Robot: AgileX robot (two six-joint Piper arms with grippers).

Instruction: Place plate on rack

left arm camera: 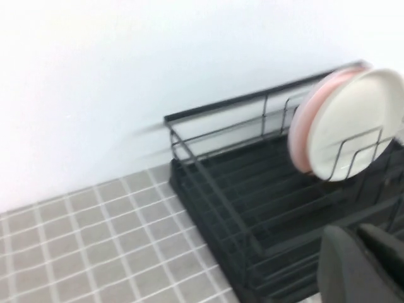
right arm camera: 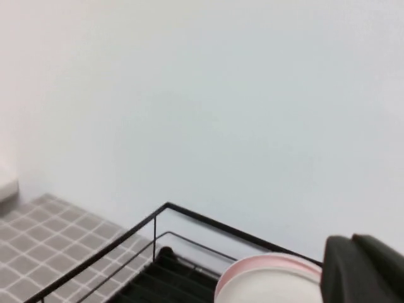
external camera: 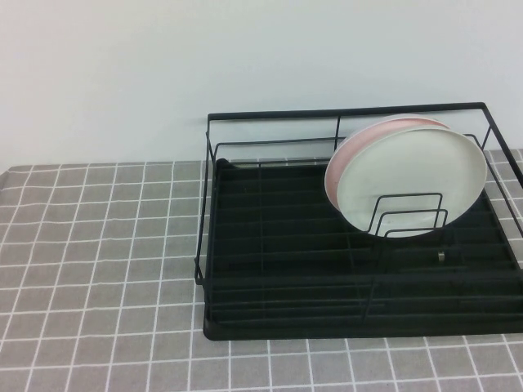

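- Two plates stand on edge in the large black wire dish rack point(external camera: 278, 245), which fills the centre and right of my high view on a grey tablecloth with a white grid point(external camera: 98, 269).
- Nearest the camera is the round, glossy white plate point(external camera: 413, 180), upright and leaning slightly, in the upper right of the high view; its lower edge sits behind the upright wire dividers point(external camera: 409, 214).
- Directly behind it, face to face and apparently touching, is the pale pink plate point(external camera: 359, 145); only its rim shows past the white one at upper left.
- From my left wrist view, the same pair appears at upper right: white plate point(left arm camera: 360, 120) in front, pink plate point(left arm camera: 309, 117) behind, with the rack point(left arm camera: 252, 196) running across the lower right.
- Left gripper point(left arm camera: 363, 265): seen only as a dark blurred shape at the lower right corner of the left wrist view, clear of the rack; its jaws are shut on nothing.
- Right gripper point(right arm camera: 363, 268): a dark shape at the lower right corner of the right wrist view, above the plate rims point(right arm camera: 265, 268) and the rack's top rail point(right arm camera: 208, 221); its jaws are shut on nothing.
- Neither gripper shows in the high view.
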